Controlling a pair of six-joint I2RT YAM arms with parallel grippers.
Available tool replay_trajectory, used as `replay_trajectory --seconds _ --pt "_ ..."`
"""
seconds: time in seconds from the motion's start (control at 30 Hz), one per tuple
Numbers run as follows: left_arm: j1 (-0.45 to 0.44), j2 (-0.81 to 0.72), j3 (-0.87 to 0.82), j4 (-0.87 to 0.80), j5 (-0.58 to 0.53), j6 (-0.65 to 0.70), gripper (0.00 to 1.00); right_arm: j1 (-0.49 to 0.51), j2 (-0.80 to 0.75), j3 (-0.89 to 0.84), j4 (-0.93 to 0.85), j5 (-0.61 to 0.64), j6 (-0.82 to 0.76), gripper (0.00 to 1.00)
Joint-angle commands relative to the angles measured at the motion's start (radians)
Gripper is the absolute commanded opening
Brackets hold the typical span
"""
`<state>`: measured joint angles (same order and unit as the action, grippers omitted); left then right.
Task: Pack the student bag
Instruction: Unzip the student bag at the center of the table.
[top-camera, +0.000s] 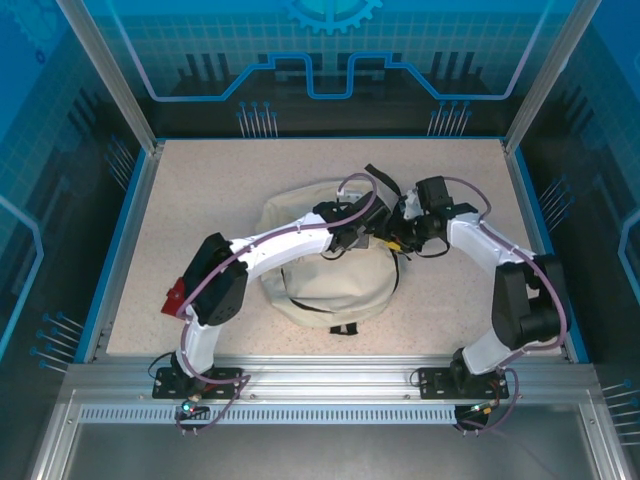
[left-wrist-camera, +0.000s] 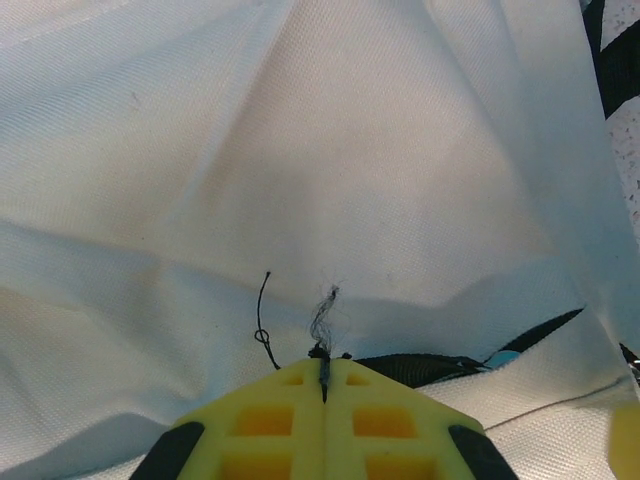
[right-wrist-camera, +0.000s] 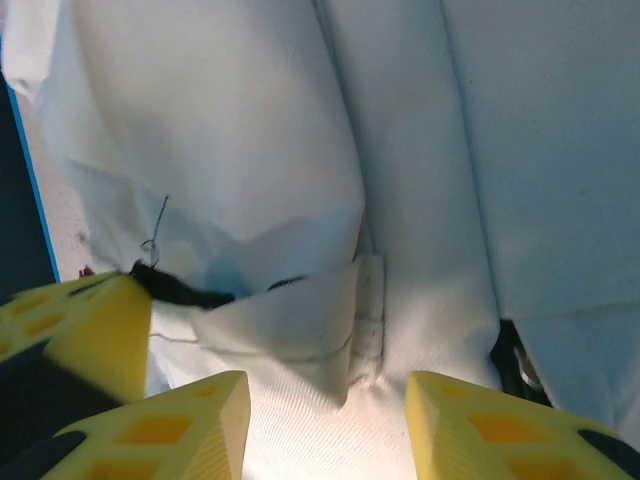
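Cream fabric, soft and slumped: the student bag (top-camera: 320, 280), lying flat at the middle of the table (top-camera: 200, 200), its long axis running roughly near to far, black straps (top-camera: 385, 180) trailing off its far right end; item lies directly under both of my wrists, cloth close below each. My left gripper (left-wrist-camera: 323, 368): fingers pressed together, pinching a small black tab (left-wrist-camera: 322, 352) with frayed threads at a seam; likely a zipper pull, though I cannot be sure. My right gripper (right-wrist-camera: 328, 392): fingers spread, standing astride a raised fold (right-wrist-camera: 300, 320) of the cloth, not clamped on it; the fold sits just ahead of the fingertips, and my left gripper is just beside it to the left. Judgement: the right gripper is the nearer to that fold; closing on it opposite the pinched tab is what the coming move turns on.
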<state>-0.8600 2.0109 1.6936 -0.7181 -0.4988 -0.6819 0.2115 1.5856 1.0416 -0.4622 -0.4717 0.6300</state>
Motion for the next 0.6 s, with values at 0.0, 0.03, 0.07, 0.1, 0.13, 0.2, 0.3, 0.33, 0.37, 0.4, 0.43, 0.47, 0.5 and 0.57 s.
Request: replay_trajectory --seconds 0.0,0.03,0.07,0.1,0.13,0.2,0.3,0.33,0.37,0.4,0.43,0.47,0.5,0.57 --pt "0.018 -0.072 -0.038 -0.026 -0.037 -0.032 0.00 0.013 0.062 0.039 0.009 0.000 0.010 0.41" --pt "0.023 -0.084 -0.053 -0.032 -0.036 -0.037 0.00 0.014 0.078 0.048 -0.002 0.010 0.010 0.39" --pt "0.028 -0.098 -0.069 -0.040 -0.038 -0.043 0.00 0.014 0.088 0.054 -0.015 0.024 0.011 0.38" --pt "0.034 -0.117 -0.088 -0.048 -0.041 -0.051 0.00 0.014 0.096 0.058 -0.027 0.040 0.013 0.38" --pt "0.040 -0.140 -0.110 -0.061 -0.038 -0.067 0.00 0.014 0.101 0.057 -0.036 0.055 0.014 0.37" --pt "0.048 -0.186 -0.160 -0.067 -0.025 -0.090 0.00 0.014 0.105 0.053 -0.050 0.072 0.010 0.37" --pt "0.060 -0.253 -0.234 -0.085 -0.020 -0.115 0.00 0.014 0.098 0.038 -0.052 0.076 0.008 0.37" --pt "0.064 -0.278 -0.261 -0.086 -0.022 -0.116 0.00 0.016 0.093 0.034 -0.051 0.077 0.006 0.37" --pt "0.069 -0.294 -0.280 -0.083 -0.019 -0.116 0.00 0.016 0.088 0.031 -0.055 0.078 0.003 0.37" --pt "0.076 -0.311 -0.298 -0.070 0.002 -0.107 0.00 0.016 0.081 0.028 -0.055 0.074 -0.002 0.38" --pt "0.083 -0.325 -0.313 -0.046 0.045 -0.083 0.00 0.016 0.075 0.027 -0.054 0.067 -0.009 0.38" --pt "0.085 -0.334 -0.320 -0.026 0.084 -0.065 0.00 0.017 0.070 0.029 -0.055 0.065 -0.013 0.38" --pt "0.085 -0.339 -0.320 -0.001 0.123 -0.051 0.07 0.016 0.067 0.030 -0.062 0.067 -0.018 0.38" --pt "0.085 -0.337 -0.310 0.051 0.215 -0.026 0.20 0.016 0.064 0.035 -0.065 0.053 -0.033 0.38"
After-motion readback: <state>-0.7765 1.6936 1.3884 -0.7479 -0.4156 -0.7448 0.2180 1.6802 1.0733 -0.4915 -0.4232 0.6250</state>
